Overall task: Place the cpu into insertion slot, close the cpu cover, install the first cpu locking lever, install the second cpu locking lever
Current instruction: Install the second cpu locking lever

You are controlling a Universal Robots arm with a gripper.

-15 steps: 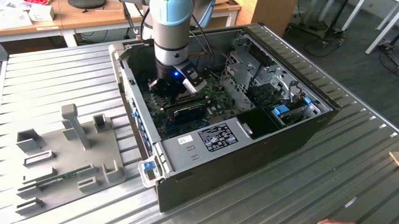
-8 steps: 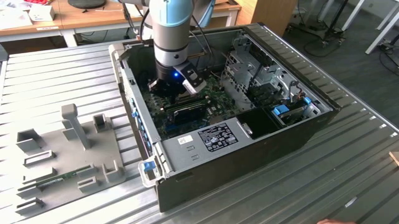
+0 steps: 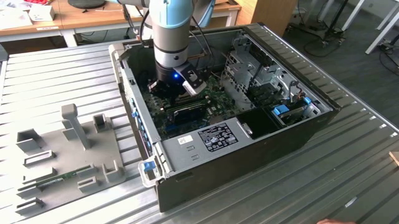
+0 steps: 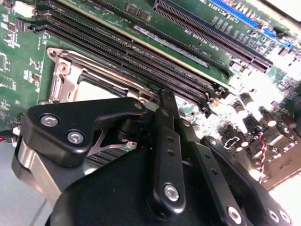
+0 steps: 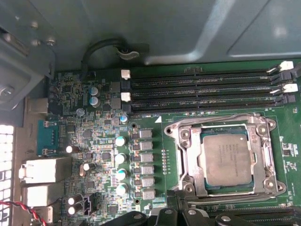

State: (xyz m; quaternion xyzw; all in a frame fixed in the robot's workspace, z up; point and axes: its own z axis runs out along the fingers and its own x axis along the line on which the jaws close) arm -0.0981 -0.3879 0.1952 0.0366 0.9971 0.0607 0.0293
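Ribbed grey metal forms the worktop [image 3: 349, 158] on which the open black computer tower case [image 3: 249, 158] lies on its side. The grey and pale blue robot arm [image 3: 174, 32] reaches down into the case, its black gripper [image 3: 171, 91] low over the green circuit board [image 5: 155, 136].

On that board, in the first wrist view, the square dull silver-grey cpu [image 5: 226, 159] already sits flat in the black-rimmed insertion slot [image 5: 202, 162], just beside the long black memory slots [image 5: 202, 89]. The thin silvery metal cpu cover [image 5: 188, 155] appears to lie down around the chip, framing it through its window, though I cannot tell whether it is fully latched. So the placing looks done and, in my judgement, the work now concerns the cover or the levers.

To do this well, the gripper should press squarely beside the socket frame, never on the chip's top, and steer clear of the memory slots.

The gripper's black linkage crowds the second wrist view, hiding most of the socket; the fingers are pressed together. The first wrist view gives the plain look at chip and frame, while the exterior view shows how deep the arm stands in the case.
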